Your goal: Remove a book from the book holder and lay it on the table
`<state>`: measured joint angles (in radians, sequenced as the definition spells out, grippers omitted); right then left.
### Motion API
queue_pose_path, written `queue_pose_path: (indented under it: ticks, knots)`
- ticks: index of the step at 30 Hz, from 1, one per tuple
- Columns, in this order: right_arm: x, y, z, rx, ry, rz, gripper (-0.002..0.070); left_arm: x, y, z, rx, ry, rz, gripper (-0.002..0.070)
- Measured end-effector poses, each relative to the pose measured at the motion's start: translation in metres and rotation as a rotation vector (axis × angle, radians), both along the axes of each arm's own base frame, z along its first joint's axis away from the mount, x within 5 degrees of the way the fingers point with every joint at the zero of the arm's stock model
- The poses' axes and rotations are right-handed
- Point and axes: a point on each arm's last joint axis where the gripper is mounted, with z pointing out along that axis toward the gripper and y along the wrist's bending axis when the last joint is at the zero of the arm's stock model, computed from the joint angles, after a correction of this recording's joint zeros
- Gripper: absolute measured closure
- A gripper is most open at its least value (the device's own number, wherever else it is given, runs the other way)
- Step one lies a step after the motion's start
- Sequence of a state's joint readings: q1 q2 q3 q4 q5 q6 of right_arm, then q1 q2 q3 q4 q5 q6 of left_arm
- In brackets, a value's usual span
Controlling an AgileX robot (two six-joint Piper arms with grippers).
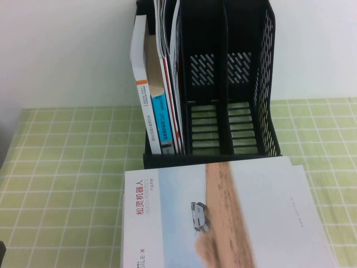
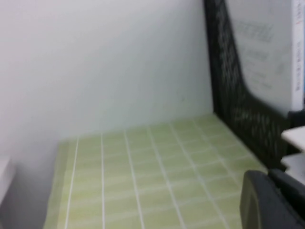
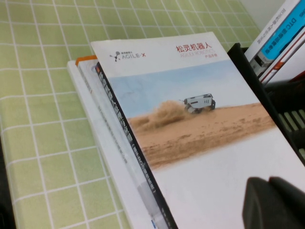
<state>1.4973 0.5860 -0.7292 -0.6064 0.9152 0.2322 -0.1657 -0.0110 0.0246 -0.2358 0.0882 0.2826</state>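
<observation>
The book [image 1: 223, 218], with a sky-blue and white cover, a tan band and a red title, lies flat on a small stack on the table [image 1: 67, 167], just in front of the black book holder [image 1: 223, 84]. Only a sliver of my left gripper shows in the high view. My right gripper [image 3: 274, 202] hovers shut and empty over the book's white end [image 3: 190, 119]. My left gripper [image 2: 269, 200] is shut and empty above the cloth [image 2: 143, 167], well in front and to the left of the holder.
Several upright books [image 1: 159, 106] fill the holder's left compartment; the other two compartments hold nothing. A black-edged book [image 3: 119, 143] and a white one [image 3: 95, 119] lie under the book. A white wall stands behind the holder.
</observation>
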Motion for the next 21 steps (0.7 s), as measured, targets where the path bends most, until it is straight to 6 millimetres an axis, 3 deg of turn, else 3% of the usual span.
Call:
queue_pose_path:
  ticks: [7,21]
  knots:
    - [0.000,0.000,0.000,0.000,0.000,0.000,0.0678,-0.003,0.005,-0.022,-0.108,0.268,0.101,0.0677]
    - [0.000,0.000,0.000,0.000,0.000,0.000,0.0678,-0.004,0.005,-0.022,-0.133,0.279,0.113,0.0678]
